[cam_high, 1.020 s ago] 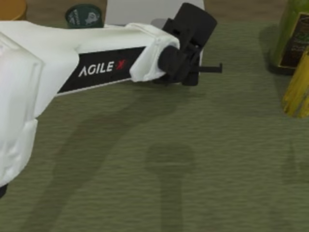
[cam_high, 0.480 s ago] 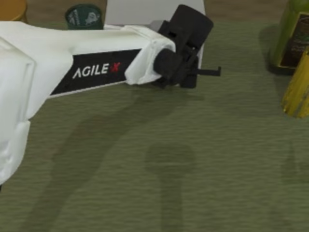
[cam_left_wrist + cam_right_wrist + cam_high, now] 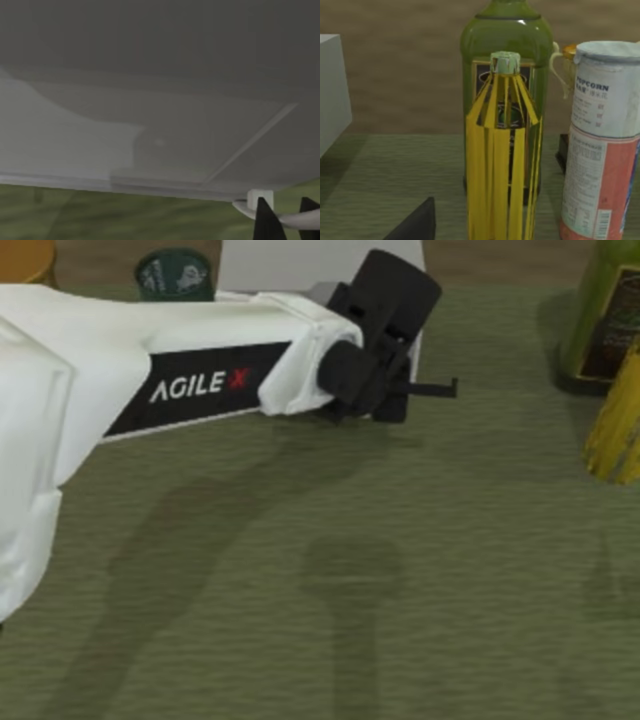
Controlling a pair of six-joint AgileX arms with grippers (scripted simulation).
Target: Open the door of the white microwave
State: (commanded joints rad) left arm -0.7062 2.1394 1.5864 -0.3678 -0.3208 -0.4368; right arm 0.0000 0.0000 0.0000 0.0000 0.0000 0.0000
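The white microwave (image 3: 300, 265) sits at the far edge of the table (image 3: 400, 570), its door (image 3: 160, 100) seemingly barely opened, if at all — the left tool (image 3: 425, 387) is at the handle (image 3: 260, 197), grip unclear — so the swing remains.

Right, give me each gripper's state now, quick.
Left gripper: at the white microwave, by the door and its handle; cannot tell whether it grips.
Right gripper: empty.

A green-clothed table (image 3: 400, 570) bears the white microwave (image 3: 300, 262), green cup (image 3: 174, 272), green bottle (image 3: 605, 310).
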